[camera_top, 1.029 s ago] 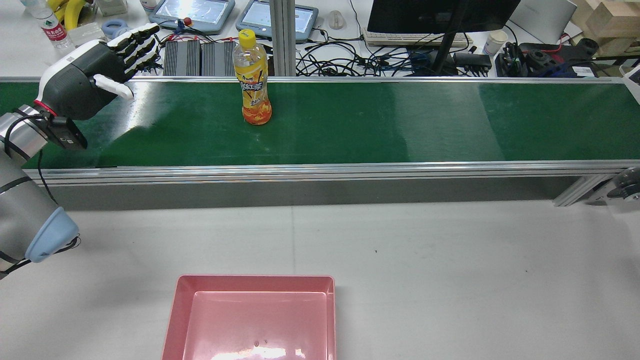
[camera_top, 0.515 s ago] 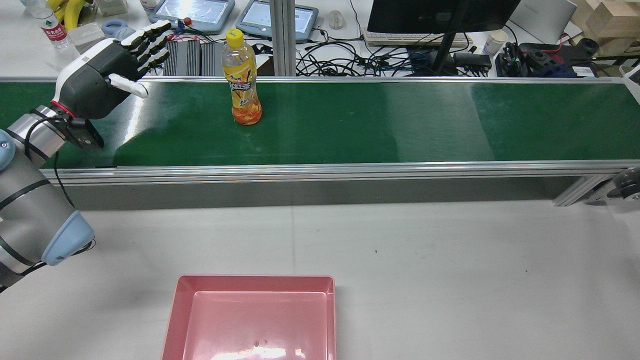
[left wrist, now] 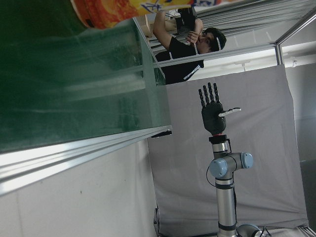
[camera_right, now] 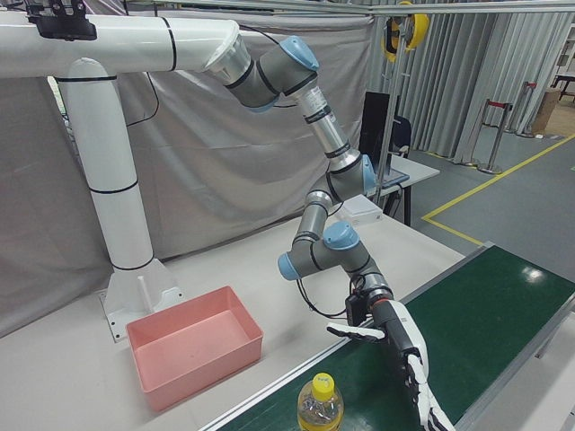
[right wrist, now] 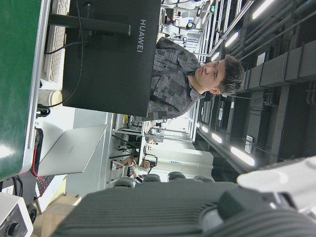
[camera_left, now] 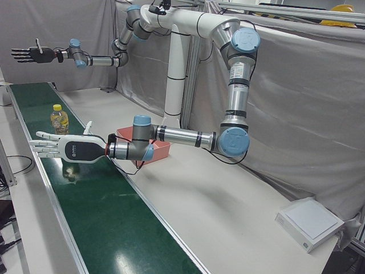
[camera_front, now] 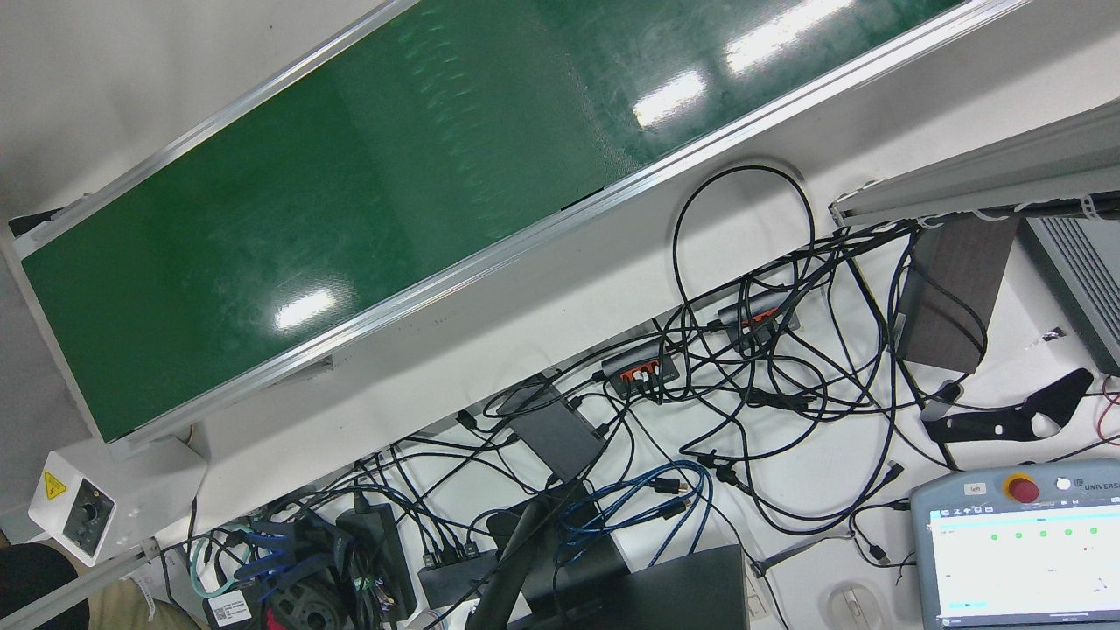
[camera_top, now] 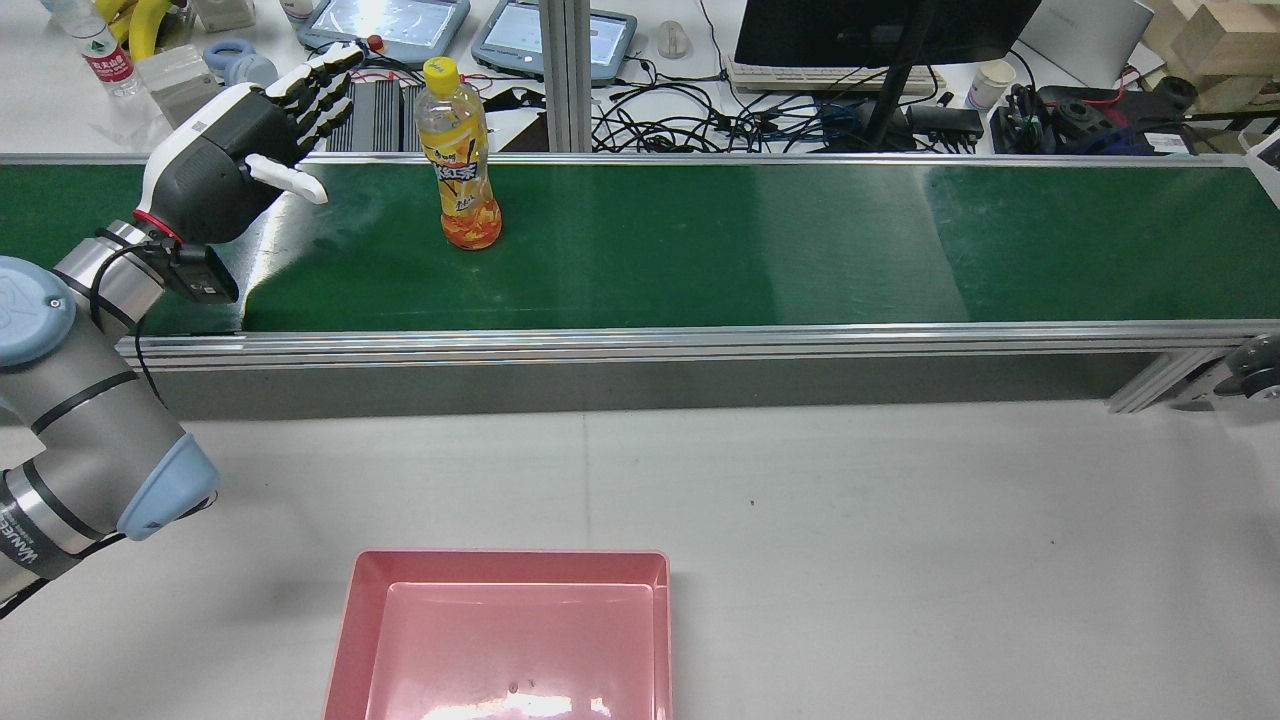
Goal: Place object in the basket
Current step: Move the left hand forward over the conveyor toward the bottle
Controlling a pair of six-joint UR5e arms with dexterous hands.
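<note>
1. The robot's left hand [camera_top: 240,145] hovers over the near-left stretch of the green conveyor belt [camera_top: 700,240], fingers spread apart and holding nothing, palm turned toward the bottle.

2. The right hand [camera_left: 31,55] is raised high at the far end of the belt in the left-front view, also spread wide and empty, well apart from the action.

3. The orange drink bottle [camera_top: 456,156], yellow-capped, stands upright on the belt just beside the left hand's fingertips [camera_top: 330,75] but not touching them; a clear gap shows between thumb and label.

4. Risk, as judged from here: the tall, narrow bottle could topple if the fingers strike it high or off-centre before closing round it. A grasp timed badly against a running belt would likely miss it.

5. The pink basket [camera_top: 345,640] sits empty on the white worktop [camera_top: 900,520], on the near side of the belt's aluminium rail [camera_top: 700,345]; the bottle must clear that rail, and a loose grip could drop it short.
</note>
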